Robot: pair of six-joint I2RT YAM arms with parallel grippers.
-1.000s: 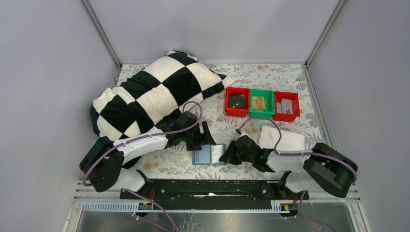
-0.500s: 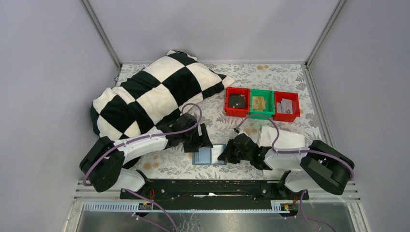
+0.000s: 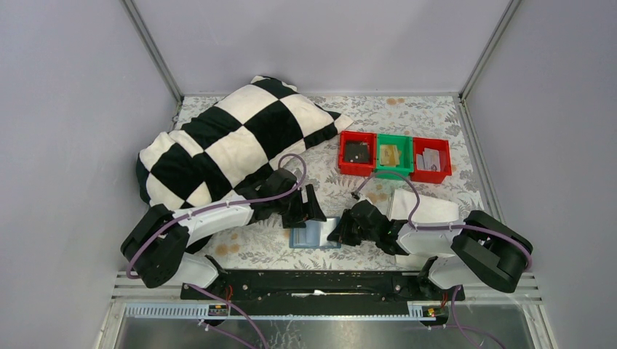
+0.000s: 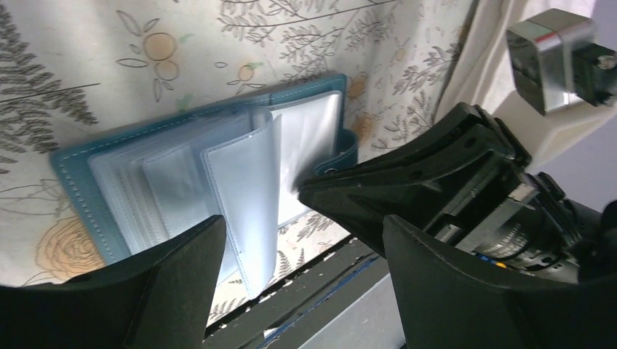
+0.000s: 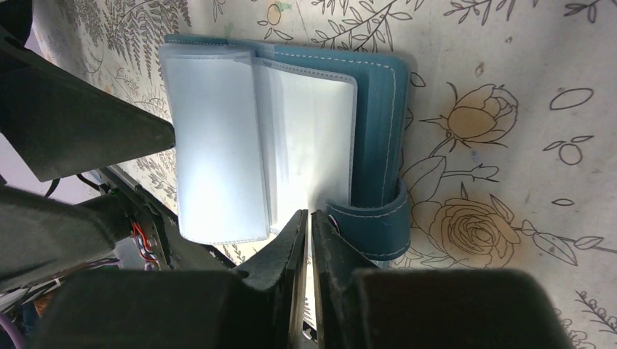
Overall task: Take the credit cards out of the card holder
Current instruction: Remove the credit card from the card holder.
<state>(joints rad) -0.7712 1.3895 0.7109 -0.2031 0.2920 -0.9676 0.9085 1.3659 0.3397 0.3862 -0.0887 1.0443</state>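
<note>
The teal-blue card holder (image 3: 315, 234) lies open on the flowered table near the front edge, its clear plastic sleeves fanned up. It also shows in the left wrist view (image 4: 80, 182) and the right wrist view (image 5: 378, 123). I see no cards in the sleeves. My left gripper (image 3: 309, 211) is open just behind and above it, its jaws wide apart over the sleeves (image 4: 302, 236). My right gripper (image 3: 336, 234) is at the holder's right edge. Its jaws are shut, with their tips on a sleeve beside the snap tab (image 5: 371, 229).
A black-and-white checked pillow (image 3: 225, 145) fills the back left. A red bin (image 3: 342, 153), a green bin (image 3: 393, 137) and a second red bin (image 3: 431, 140) stand in a row at the back right. A white cloth (image 3: 433, 207) lies behind the right arm.
My right gripper has slid a little left against the holder's edge. My left gripper has shifted slightly right, over the holder. The holder has stayed in place.
</note>
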